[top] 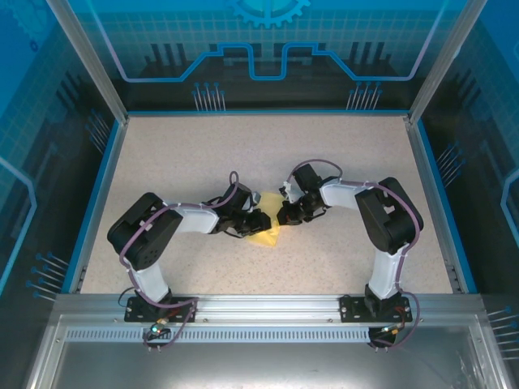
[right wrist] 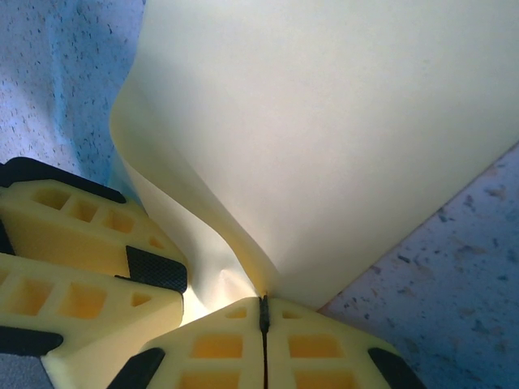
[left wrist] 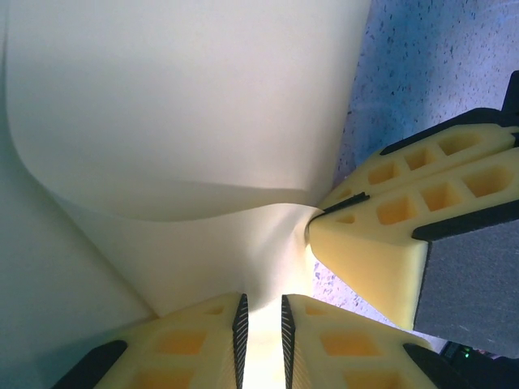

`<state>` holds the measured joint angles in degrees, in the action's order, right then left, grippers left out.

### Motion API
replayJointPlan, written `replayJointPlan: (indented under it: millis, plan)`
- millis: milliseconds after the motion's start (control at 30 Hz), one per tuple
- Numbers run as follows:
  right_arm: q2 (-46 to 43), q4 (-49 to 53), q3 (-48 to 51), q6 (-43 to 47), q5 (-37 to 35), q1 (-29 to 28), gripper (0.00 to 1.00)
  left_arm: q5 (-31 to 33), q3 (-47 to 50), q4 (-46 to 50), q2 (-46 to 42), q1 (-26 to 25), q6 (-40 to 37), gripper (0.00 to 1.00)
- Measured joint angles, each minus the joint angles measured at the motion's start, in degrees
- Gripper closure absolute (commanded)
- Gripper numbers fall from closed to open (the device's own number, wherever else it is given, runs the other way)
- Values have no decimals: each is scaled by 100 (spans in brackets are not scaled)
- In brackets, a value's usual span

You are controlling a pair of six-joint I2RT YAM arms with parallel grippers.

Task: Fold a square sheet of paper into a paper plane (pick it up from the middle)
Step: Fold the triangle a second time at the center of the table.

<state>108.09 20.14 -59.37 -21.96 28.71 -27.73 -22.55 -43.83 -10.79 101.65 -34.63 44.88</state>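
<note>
My left hand (left wrist: 261, 342): I am holding it part open around the square sheet of paper (left wrist: 186, 105). A clear gap is showing between the two yellow fingers (left wrist: 332, 348), and the paper is running down into that gap.
My right hand (right wrist: 263, 320): I am pressing its fingers together on the sheet's edge. The tips are meeting in one dark line with the paper caught in it.
Hands together: in the left wrist view my right hand is coming in from the right, nipping the sheet just beside my left hand. From above, the two hands are meeting tip to tip.
Sheet: pale yellow and plain, it is bowing up between the two hands in a soft curve, one layer arching over another. In the top view a yellow corner is poking out on the near side of the hands and a larger bit on the far side.
Where it is: near the middle of the speckled beige surface (top: 186, 162), partly lifted off it.
Arms (top: 162, 231): both are bending inward from their bases on the metal rail (top: 268, 308) at the near edge.
</note>
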Motion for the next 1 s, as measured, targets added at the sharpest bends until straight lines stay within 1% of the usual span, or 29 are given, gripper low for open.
replayJointPlan:
  millis: [167, 333, 433, 533, 833, 1000]
  plan:
    - [-72, 66, -2, -7, -26, 0, 75, 33, 0, 7, 0, -4, 2, 79]
    - [-595, 291, -2, -46, -367, 7, 73, 70, 0, 17, 0, -15, 4, 79]
    - [-968, 345, -4, -46, -562, 2, 75, 70, 0, 17, 0, -15, 4, 79]
    - [-1062, 339, -15, -50, -601, -28, 78, 90, 0, 17, 0, -26, 9, 79]
    - [-544, 275, -15, -162, -398, -350, 92, 140, 0, 28, 0, -42, 20, 81]
    - [-199, 278, -92, -155, -376, -376, 94, 162, -2, 39, 0, -46, 22, 81]
